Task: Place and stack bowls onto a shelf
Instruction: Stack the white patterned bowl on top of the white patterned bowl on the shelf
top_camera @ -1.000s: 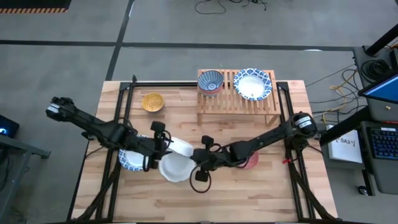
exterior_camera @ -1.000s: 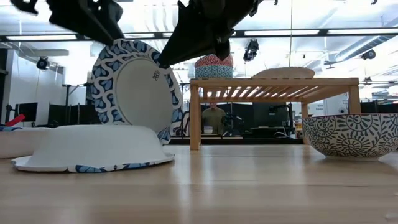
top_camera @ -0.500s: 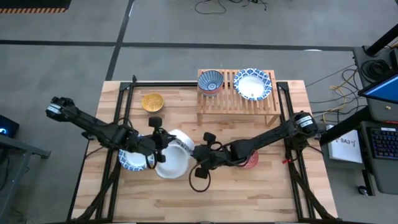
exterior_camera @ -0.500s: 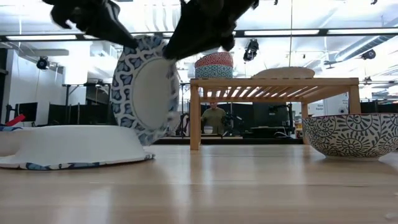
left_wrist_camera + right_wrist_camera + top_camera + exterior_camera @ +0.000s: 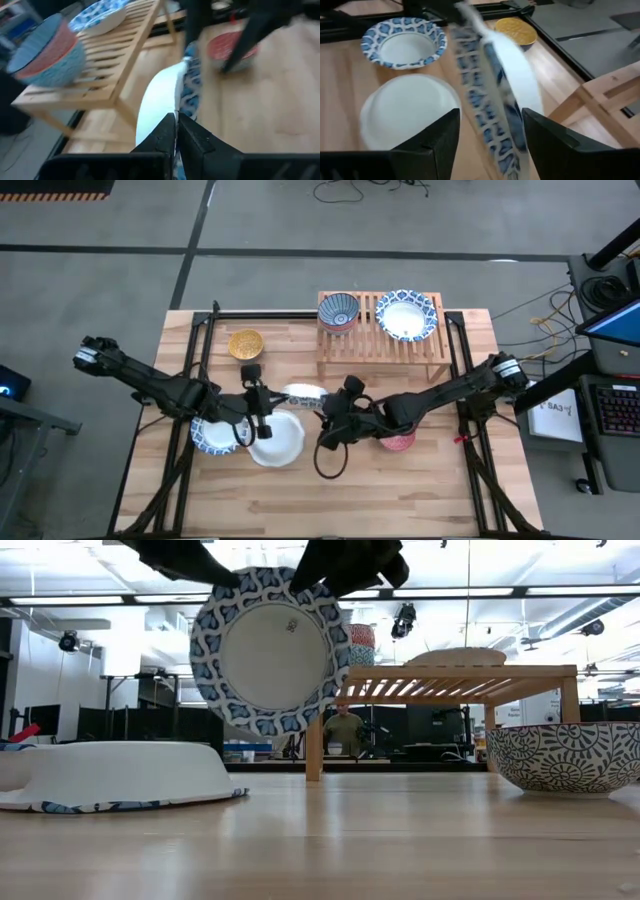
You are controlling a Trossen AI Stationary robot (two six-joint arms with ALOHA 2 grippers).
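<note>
Left gripper (image 5: 176, 131): we see it clamped on the rim of the large blue-and-white patterned bowl (image 5: 270, 650), held on edge; right gripper (image 5: 490, 145) open beside it.

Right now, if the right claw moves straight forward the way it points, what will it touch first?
Most likely the blue-and-white patterned bowl, held on edge by the left claw. It stands directly ahead of the open right claw; the yellow bowl lies farther beyond.

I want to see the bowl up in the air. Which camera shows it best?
The low view: the lifted bowl faces it, whole blue rim and white middle. The high view shows only its thin edge. Both wrist views see it sideways and blurred.
</note>
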